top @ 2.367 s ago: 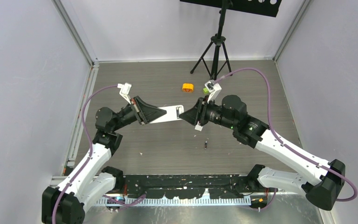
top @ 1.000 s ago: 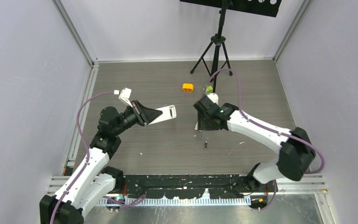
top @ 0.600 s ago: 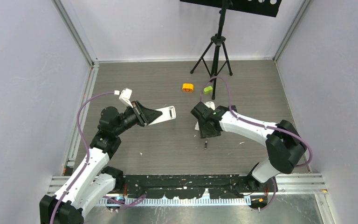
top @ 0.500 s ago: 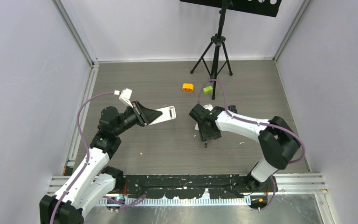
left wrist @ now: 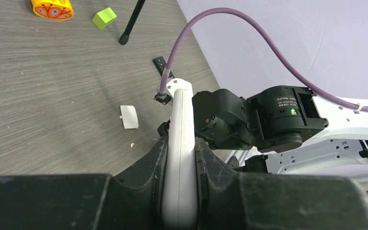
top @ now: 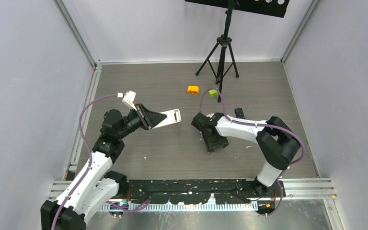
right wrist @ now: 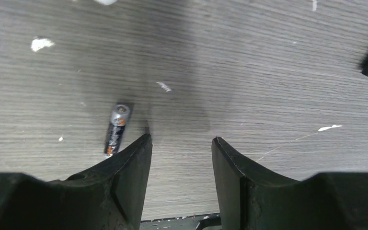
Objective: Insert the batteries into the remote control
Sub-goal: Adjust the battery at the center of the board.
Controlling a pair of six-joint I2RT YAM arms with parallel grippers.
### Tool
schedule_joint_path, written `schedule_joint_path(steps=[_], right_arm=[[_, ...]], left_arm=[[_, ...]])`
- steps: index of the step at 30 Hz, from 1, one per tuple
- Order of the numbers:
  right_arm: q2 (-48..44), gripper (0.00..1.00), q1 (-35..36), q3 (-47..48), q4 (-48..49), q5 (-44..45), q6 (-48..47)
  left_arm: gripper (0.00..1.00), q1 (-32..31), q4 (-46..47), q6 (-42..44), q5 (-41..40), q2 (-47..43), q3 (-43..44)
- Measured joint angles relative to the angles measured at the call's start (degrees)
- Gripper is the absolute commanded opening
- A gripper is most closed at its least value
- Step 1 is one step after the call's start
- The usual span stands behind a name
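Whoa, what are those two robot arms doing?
They are working on getting batteries into a remote. The left gripper is shut on the white remote and holds it up off the table. The right gripper is low over the table, jaws open, with nothing between them. One battery lies flat on the wood just beside one of its fingers, not picked up yet.
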Motion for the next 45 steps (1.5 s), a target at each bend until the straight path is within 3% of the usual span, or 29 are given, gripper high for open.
schedule_joint_path(steps=[12, 26, 35, 45], right_arm=[[0.00, 0.56, 1.55, 0.02, 1.40, -6.27, -1.57], [1.42, 0.66, 1.57, 1.70, 7.48, -7.37, -2.62], [2.25, 0.62, 1.57, 2.21, 13.27, -9.81, -3.06], [2.01, 0.64, 1.57, 5.38, 16.85, -13.51, -3.41]], left_arm=[[0.00, 0.00, -0.39, 0.04, 0.00, -0.09, 0.00], [0.00, 0.00, -2.75, 1.38, -0.90, -1.70, 0.04], [0.00, 0.00, -12.37, 3.89, -13.16, -7.78, 2.05], [0.00, 0.00, -23.04, 4.44, -27.96, -11.91, 2.69]])
